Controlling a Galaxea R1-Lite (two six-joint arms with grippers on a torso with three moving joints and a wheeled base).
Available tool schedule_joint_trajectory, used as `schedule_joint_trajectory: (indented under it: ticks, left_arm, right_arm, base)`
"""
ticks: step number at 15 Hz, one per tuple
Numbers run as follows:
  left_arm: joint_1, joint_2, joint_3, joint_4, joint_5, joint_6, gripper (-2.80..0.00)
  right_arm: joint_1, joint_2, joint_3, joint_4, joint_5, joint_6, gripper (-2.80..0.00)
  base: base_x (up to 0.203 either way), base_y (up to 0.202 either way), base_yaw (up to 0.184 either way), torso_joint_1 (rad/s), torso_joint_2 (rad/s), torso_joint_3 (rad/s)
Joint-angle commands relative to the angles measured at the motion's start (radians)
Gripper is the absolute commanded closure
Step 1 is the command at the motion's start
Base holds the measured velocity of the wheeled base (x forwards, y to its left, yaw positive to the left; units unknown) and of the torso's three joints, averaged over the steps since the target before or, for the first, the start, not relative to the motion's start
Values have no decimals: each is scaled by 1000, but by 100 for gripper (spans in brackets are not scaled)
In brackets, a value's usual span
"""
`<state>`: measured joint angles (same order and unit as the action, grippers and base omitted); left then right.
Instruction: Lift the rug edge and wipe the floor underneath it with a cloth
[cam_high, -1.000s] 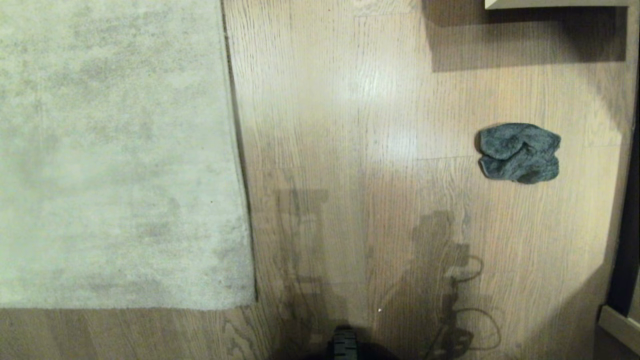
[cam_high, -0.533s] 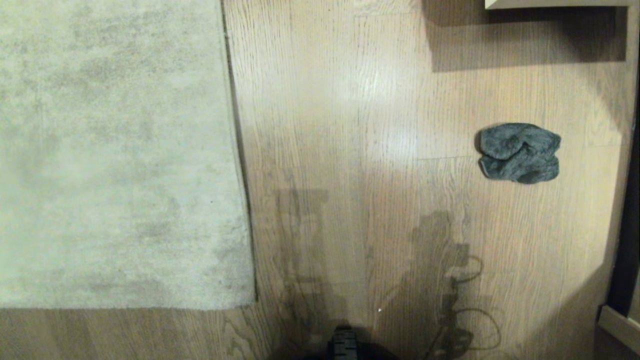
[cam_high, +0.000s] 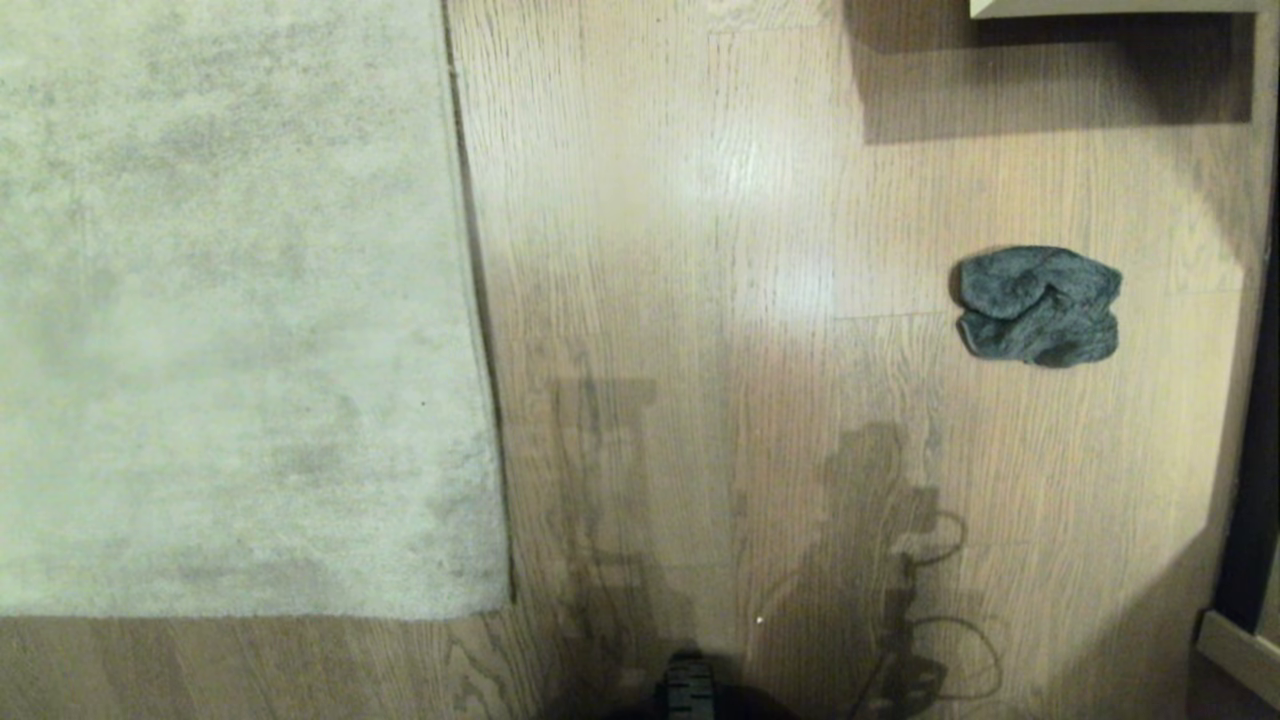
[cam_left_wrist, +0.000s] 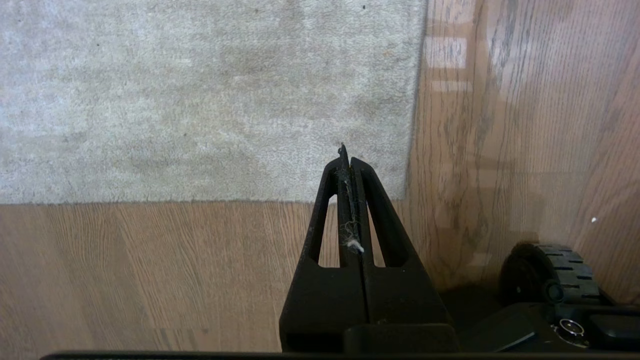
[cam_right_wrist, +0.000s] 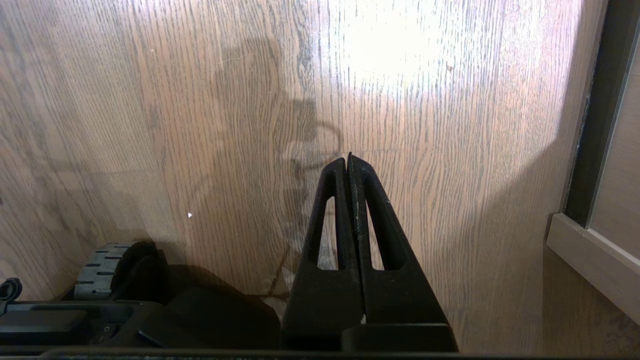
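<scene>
i see the rug (cam_high: 230, 300) lying flat on the floor (cam_high: 700, 250), its near corner just left of my base wheel (cam_high: 688, 690). the cloth (cam_high: 1038, 305) sits bunched on the bare floor well right of the rug's edge, nothing touching it. my left tool (cam_left_wrist: 347, 160) hangs above the rug's corner, fingers pressed together and pinching nothing but a wisp of lint. my right tool (cam_right_wrist: 348, 161) hangs over bare floor to the right of the wheel, also pressed together and empty, near a cabinet base (cam_right_wrist: 590, 260).
</scene>
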<state>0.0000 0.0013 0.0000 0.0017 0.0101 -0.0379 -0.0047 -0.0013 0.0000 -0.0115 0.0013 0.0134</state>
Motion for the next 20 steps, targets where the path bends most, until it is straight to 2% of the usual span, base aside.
schedule_joint_trajectory:
  ticks: [1,20]
  left_arm:
    - [0,0,0,0,1,0,0]
    - [0,0,0,0,2,0,0]
  right_arm:
    - [0,1,0,-1,0,0,0]
    - [0,1,0,-1,0,0,0]
  base:
    - [0,0,0,0,0,0]
    - [0,0,0,0,0,0]
